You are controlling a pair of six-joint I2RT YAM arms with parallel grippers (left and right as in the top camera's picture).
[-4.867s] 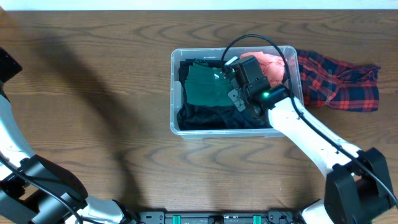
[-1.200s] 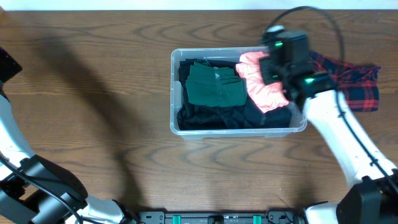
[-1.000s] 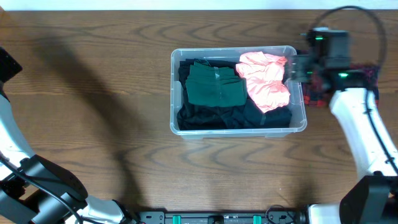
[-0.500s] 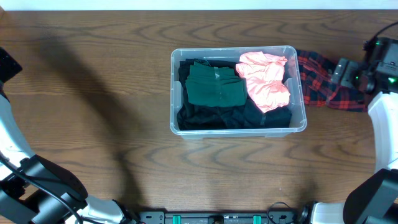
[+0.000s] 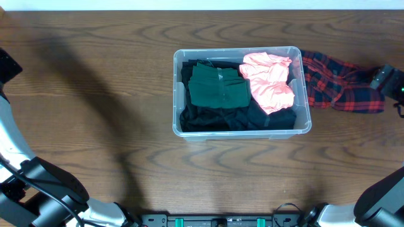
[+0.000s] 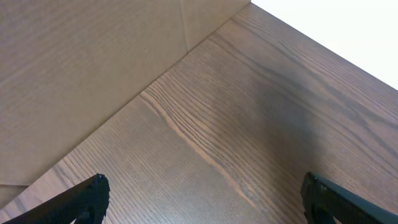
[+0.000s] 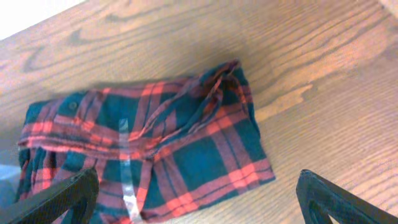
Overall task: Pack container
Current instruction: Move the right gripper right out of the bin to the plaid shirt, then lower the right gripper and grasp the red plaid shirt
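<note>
The clear container stands mid-table, holding a green garment, a pink garment and black cloth. A red-and-dark plaid shirt lies crumpled on the table against the container's right side. My right gripper hovers open above the shirt's near end, fingers wide apart and holding nothing; from overhead only its black body shows at the right edge. My left gripper is open over bare wood, far from the container.
In the left wrist view a tan cardboard-like surface borders the table at the upper left. The left arm's links occupy the near left corner. The table's far edge runs just beyond the container.
My right arm has swung right from over the container, across the plaid shirt, to the table's right edge. The pink garment stays in the container. The left arm has not moved.
</note>
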